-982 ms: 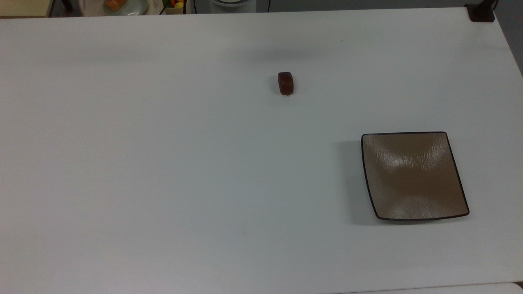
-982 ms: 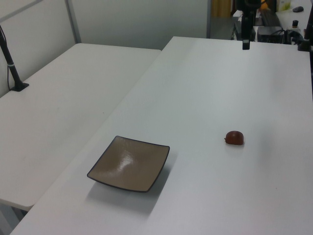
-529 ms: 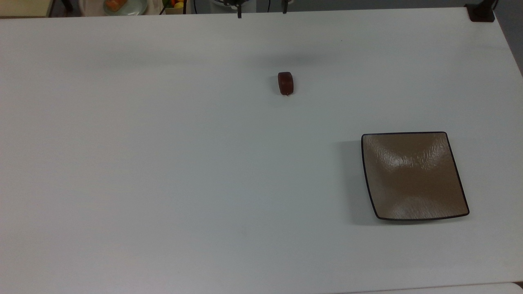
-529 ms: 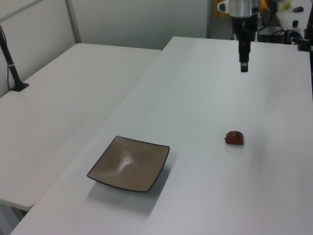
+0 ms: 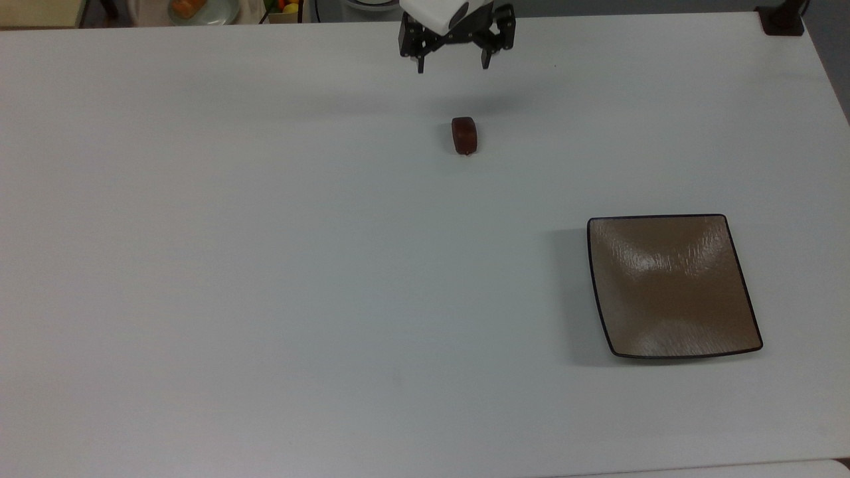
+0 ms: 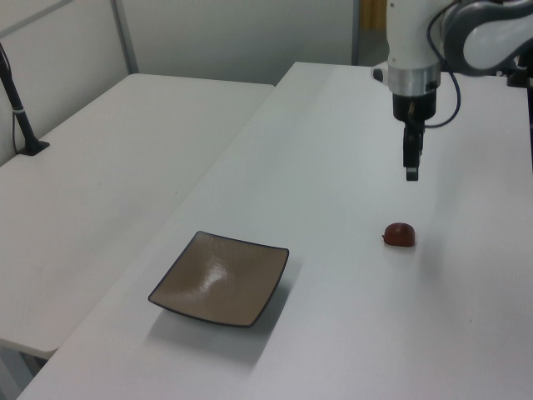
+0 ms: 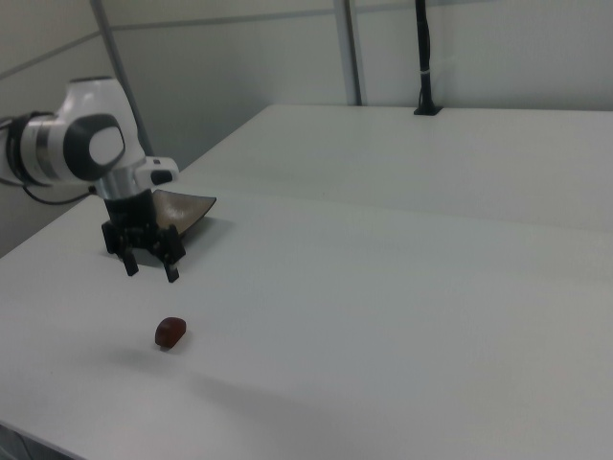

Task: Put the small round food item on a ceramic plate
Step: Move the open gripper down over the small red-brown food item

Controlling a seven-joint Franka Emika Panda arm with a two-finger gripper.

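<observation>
White tabletop (image 5: 265,265) fills the scene, with a second white table beside it and pale wall panels behind.

1 small, glossy, dark reddish-brown oblong food item (image 5: 464,135) lies on the table, toward the far middle in the top view. It rests alone, touching nothing else. A square tan-brown glossy ceramic plate with a thin dark rim (image 5: 673,285) sits well apart from it, nearer and toward the top view's right. The plate is bare.

The robot's black 2-finger gripper (image 5: 453,66), on a white arm, hangs above the table just beyond the food item, at the far edge in the top view. Its fingers are spread wide apart and hold nothing. In the left view the gripper (image 6: 411,173) hangs fingers down, clear of the surface, a little above and beyond the food item (image 6: 400,234). In the right view the gripper (image 7: 148,267) hangs above the food item (image 7: 170,332).

Half a second earlier only the fingertips showed at the top view's far edge; 1 second earlier they did not. The arm has come in over the table toward the food item. This looks like the approach before a grasp, so the task is at its very start: nothing has been picked up yet.
</observation>
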